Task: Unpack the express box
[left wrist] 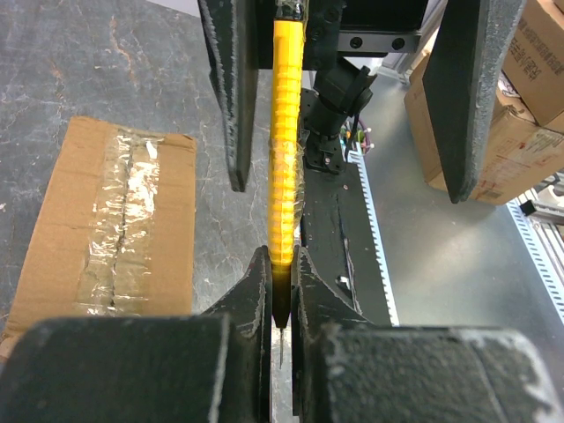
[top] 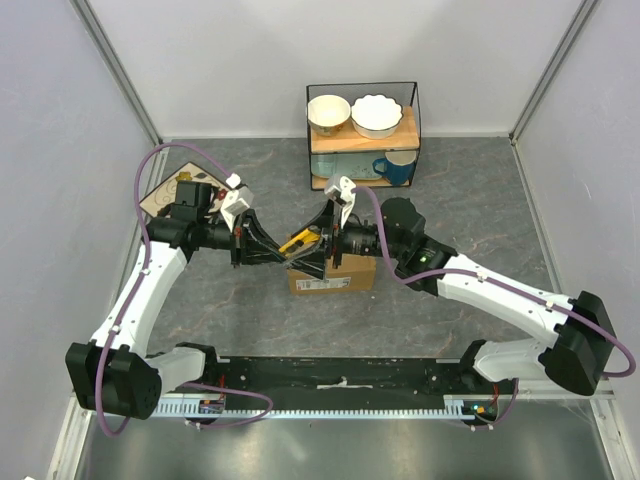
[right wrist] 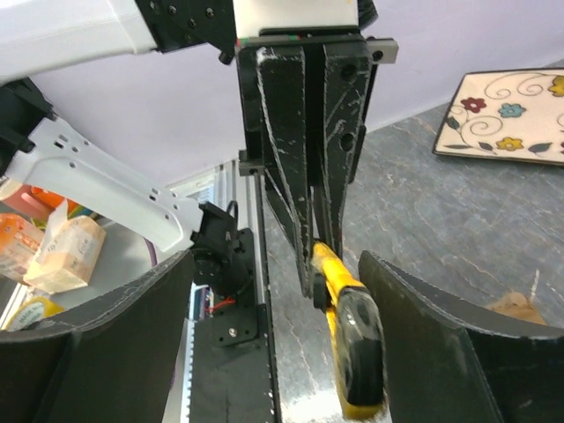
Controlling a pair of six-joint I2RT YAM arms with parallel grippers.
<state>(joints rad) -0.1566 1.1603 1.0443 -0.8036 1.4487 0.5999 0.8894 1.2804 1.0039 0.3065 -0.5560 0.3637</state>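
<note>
The express box point(top: 335, 275) is a brown carton with a white label on its near side, lying on the table under both grippers. Its taped top seam point(left wrist: 132, 211) shows in the left wrist view. My left gripper point(left wrist: 282, 264) is shut on the blade end of a yellow utility knife point(left wrist: 284, 132), which hangs above the table beside the box. The knife's handle point(right wrist: 357, 352) reaches between the wide-apart fingers of my right gripper point(right wrist: 278, 257), near its right finger point(right wrist: 441, 352). Seen from above, the two grippers point(top: 272, 252) point(top: 322, 255) face each other with the knife point(top: 300, 243) between them.
A wire shelf point(top: 362, 130) at the back holds two bowls and a blue mug point(top: 395, 168). A patterned plate point(right wrist: 502, 115) lies at the back left of the table. Stacked cartons point(left wrist: 529, 88) stand off the table past its near edge.
</note>
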